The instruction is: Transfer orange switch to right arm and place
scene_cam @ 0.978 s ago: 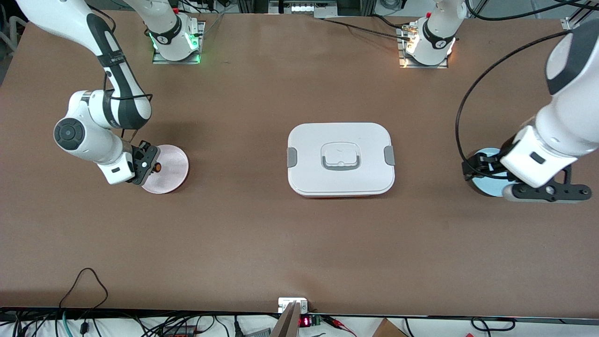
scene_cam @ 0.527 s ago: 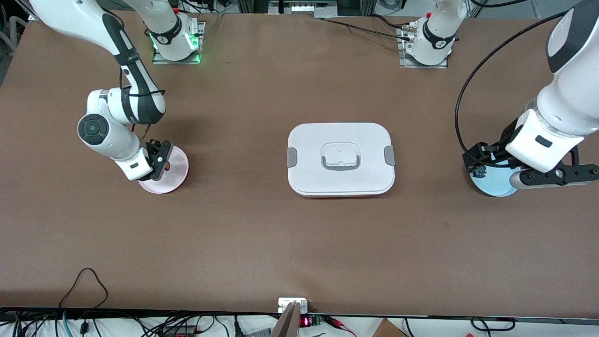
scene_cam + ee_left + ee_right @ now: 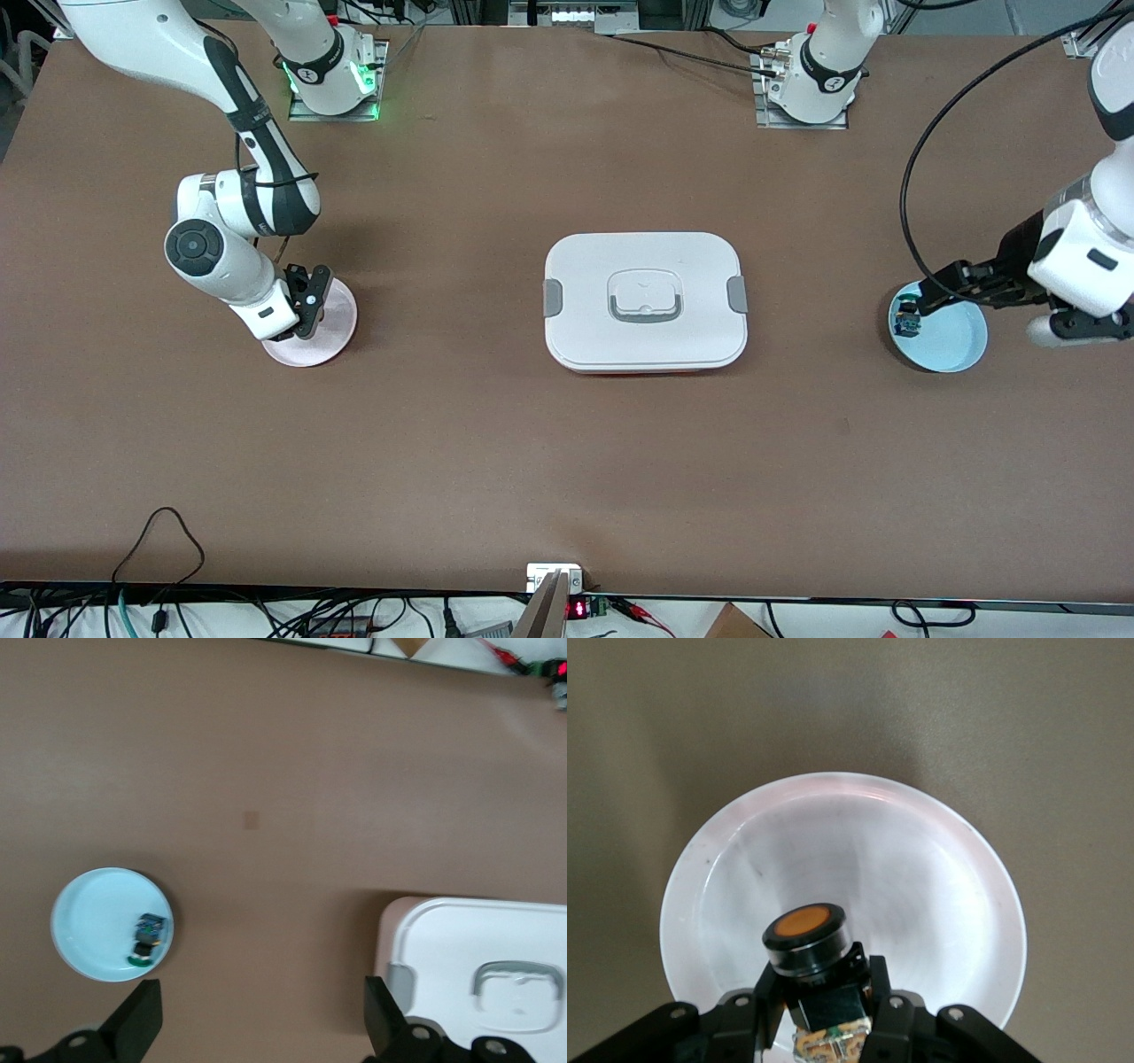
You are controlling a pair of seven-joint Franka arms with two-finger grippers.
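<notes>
Fingers (image 3: 766,997) of the right gripper (image 3: 819,1005) were pinched tight on the orange switch (image 3: 806,939), as the right wrist view showed, and the switch hung over the middle of the pink plate (image 3: 921,868) with its round orange cap facing up. Both black fingers pressed on the sides of the switch's dark body. From the front view, the right gripper (image 3: 308,301) hovered over the pink plate (image 3: 335,332) at the right arm's end of the table, and the switch itself was hidden there. A white box (image 3: 645,301) with a handle on its lid sat in the middle of the table. The left gripper (image 3: 939,288) was over the blue plate (image 3: 952,350) at the left arm's end, and a small black piece (image 3: 905,321) with blue-green parts lay in that plate. From the left wrist view, the left gripper's fingers (image 3: 137,1023) stood wide apart and held nothing, high above the blue plate (image 3: 89,921), the small piece (image 3: 146,937) and the box (image 3: 461,957).
</notes>
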